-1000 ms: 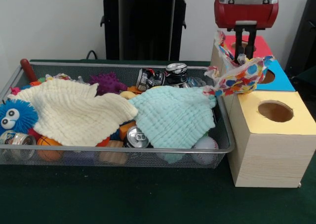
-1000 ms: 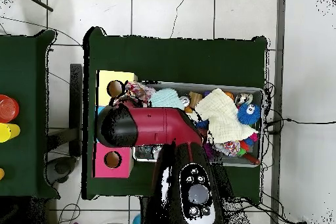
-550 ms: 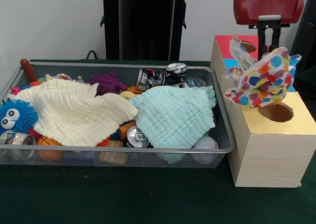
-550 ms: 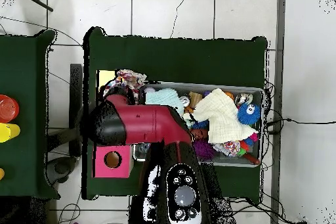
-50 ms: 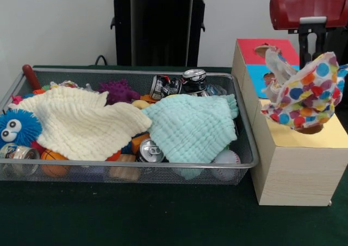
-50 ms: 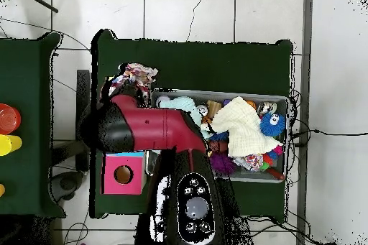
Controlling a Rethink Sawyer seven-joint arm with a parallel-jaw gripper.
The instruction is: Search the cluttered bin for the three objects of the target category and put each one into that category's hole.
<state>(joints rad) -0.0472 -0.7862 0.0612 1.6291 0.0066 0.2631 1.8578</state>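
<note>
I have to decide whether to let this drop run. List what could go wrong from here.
1. The polka-dot cloth hanging from the pincer spreads wider than the hole it covers in the yellow-topped wooden box, so it may drape over the top instead of falling in.
2. Its loose left flap could catch on the neighbouring blue box top.

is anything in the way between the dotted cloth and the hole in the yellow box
Nothing visible is. The dotted cloth hangs from the hand right over the yellow box, and its lower folds cover the hole from the front view, with no other object between them.
</note>
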